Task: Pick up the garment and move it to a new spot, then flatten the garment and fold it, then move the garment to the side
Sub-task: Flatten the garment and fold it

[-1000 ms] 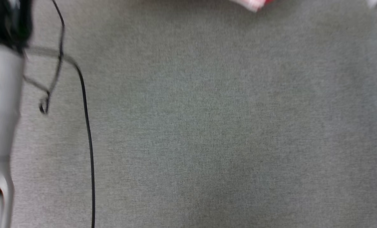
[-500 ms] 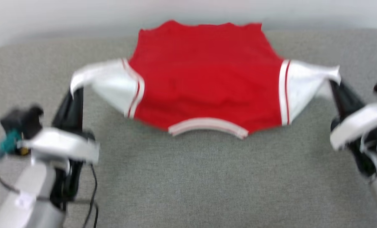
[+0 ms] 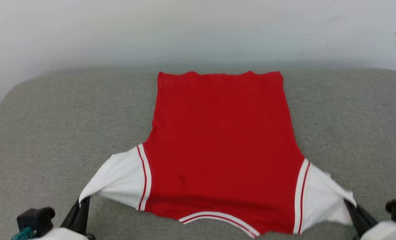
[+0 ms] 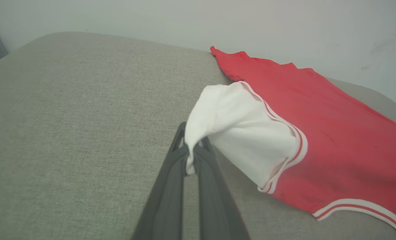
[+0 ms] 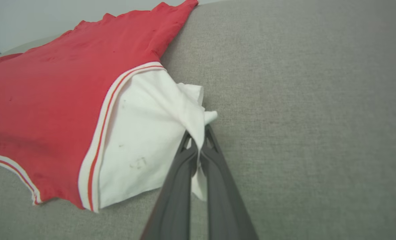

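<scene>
Grey cushion (image 3: 51,133) holds the garment (image 3: 221,150); left end effector (image 4: 191,151) and right end effector (image 5: 199,145), low, clamp its seemingly raised sleeves (image 3: 121,180).

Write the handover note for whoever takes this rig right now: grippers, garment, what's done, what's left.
Left gripper: fingers shut on the tip of the white left sleeve, which is held up off the surface.
Right gripper: fingers shut on the tip of the white right sleeve.
Garment: the red jersey is spread on the grey cushion, plain red side up, collar nearest the robot, hem toward the wall.
Done: body laid out nearly flat.
Left: lay the sleeves down, fold, then move it to the side.
</scene>
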